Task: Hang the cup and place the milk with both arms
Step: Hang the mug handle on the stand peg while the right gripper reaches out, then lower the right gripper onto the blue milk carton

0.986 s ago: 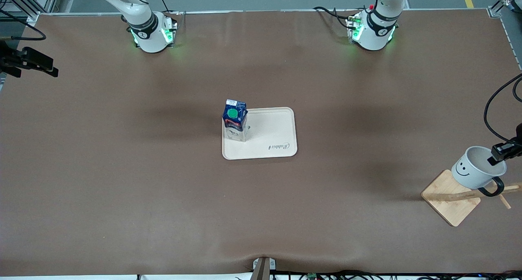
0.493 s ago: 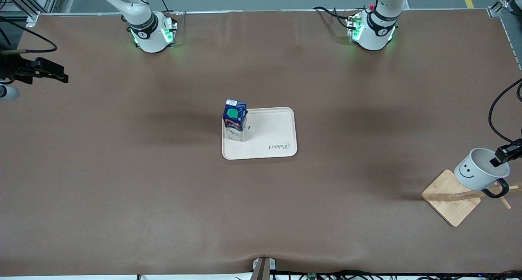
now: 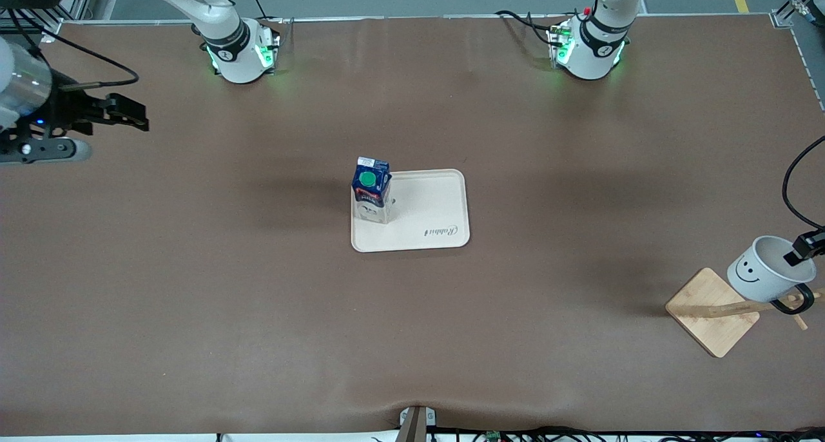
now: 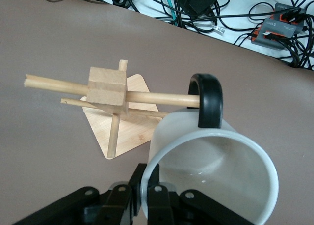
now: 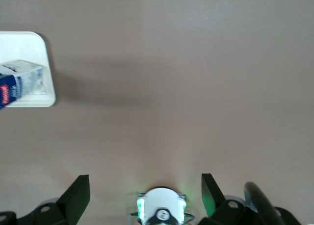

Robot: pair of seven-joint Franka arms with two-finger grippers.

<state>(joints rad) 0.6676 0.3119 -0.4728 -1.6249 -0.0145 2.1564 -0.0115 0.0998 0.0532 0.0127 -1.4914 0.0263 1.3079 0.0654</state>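
Front view: my left gripper point(image 3: 804, 249) is pinched on the rim of the cup point(image 3: 765, 276), tilted over the wooden rack point(image 3: 712, 313) at the left arm's end. The milk point(image 3: 371, 191) stands on the tray point(image 3: 445, 203), mid-table. My right gripper point(image 3: 122, 115) moves in through the air, spread.

Left wrist view: fingers point(image 4: 158, 205) straddle the wall; handle point(image 4: 208, 99) looped on the peg point(image 4: 147, 96). Rigid, probably breakable, so I'd ease off.

Right wrist view: fingers point(image 5: 76, 198) apart, carton well clear.

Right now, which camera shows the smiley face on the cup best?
The front view: the cup shows its black smile there, held over the wooden rack by the left tool. The left wrist view shows only its rim, inside and handle. The right wrist view misses it.
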